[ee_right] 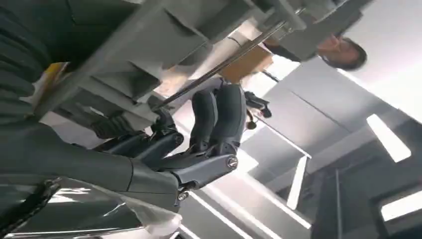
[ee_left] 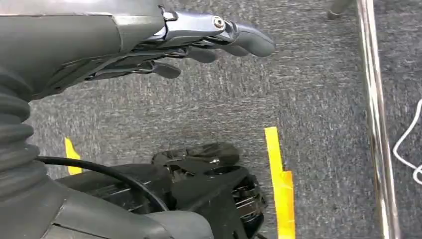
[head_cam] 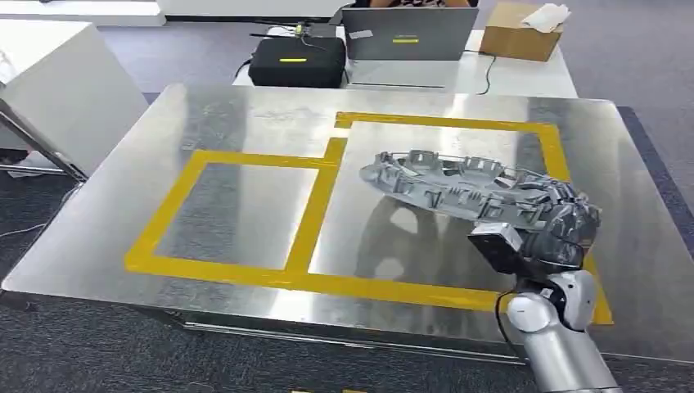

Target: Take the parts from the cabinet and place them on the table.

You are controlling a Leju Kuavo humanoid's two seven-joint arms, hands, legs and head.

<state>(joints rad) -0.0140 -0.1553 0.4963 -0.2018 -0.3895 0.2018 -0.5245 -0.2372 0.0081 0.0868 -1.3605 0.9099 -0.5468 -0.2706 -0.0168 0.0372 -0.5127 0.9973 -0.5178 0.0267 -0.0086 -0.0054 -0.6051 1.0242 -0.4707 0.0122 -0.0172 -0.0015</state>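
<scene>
Steel table (head_cam: 245,123), yellow tape (head_cam: 319,196), grey carpet (head_cam: 82,352)

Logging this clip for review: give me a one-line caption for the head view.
Right hand holds a round grey hubcap over the right yellow-taped rectangle on the metal table.

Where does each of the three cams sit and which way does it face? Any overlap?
Head view: high on the body, looking forward and down at the steel table; right arm and right hand holding the grey part.
Left wrist view: behind the left hand, looking down at carpet and yellow floor tape.
Right wrist view: behind the right hand, looking up past the part.
Shared: head and right wrist views both show the right hand and part.
</scene>
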